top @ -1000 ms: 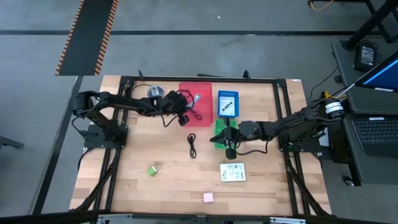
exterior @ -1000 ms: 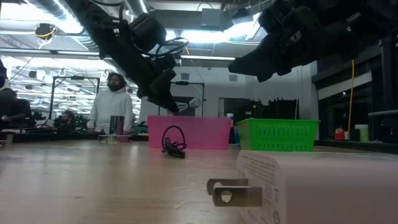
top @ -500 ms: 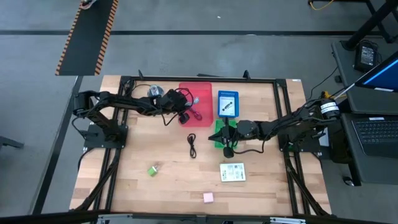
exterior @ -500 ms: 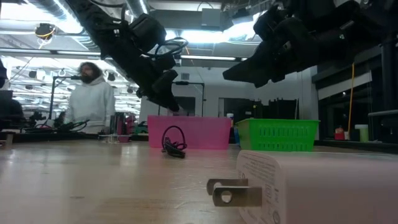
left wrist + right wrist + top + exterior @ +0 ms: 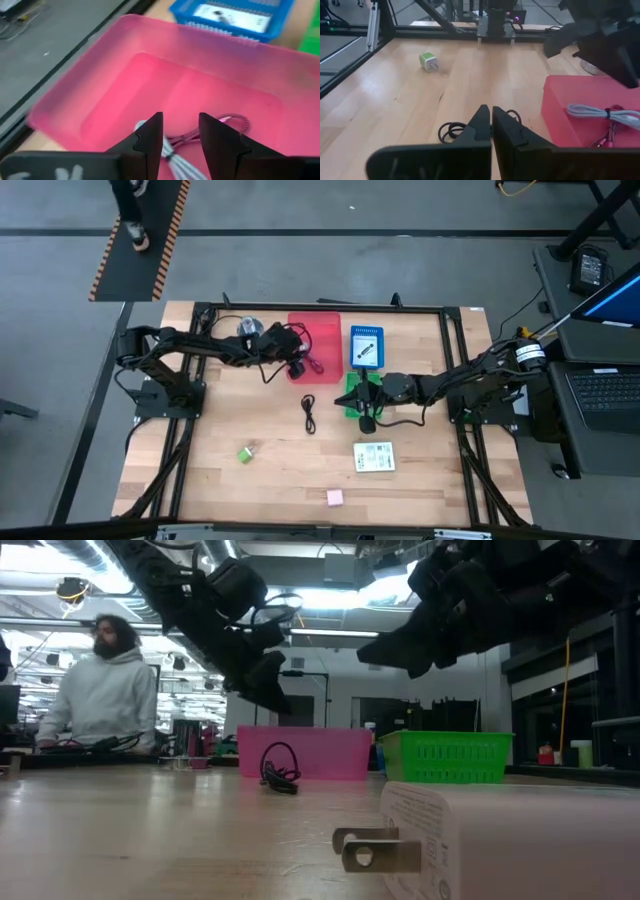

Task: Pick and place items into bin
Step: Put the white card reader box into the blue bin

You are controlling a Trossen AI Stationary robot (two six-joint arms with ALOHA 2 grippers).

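Above the pink bin (image 5: pixel 318 348), the left claw (image 5: pixel 181 131) hung narrowly parted and empty, cables (image 5: pixel 176 150) lying inside. Right claw (image 5: pixel 491 120), pinched shut, hovered by the green basket (image 5: pixel 352 394). A black cable (image 5: pixel 309 414) lay between them. Beyond the surface (image 5: pixel 150 830), a person (image 5: pixel 98 685) had stepped nearer.

The left arm stretches from its base on the left toward the middle of the far side, its gripper (image 5: pixel 298 366) raised off the tabletop with a narrow gap between the jaws. The right arm reaches in from the right, its gripper (image 5: pixel 367 420) held aloft near the centre, jaws pressed together.
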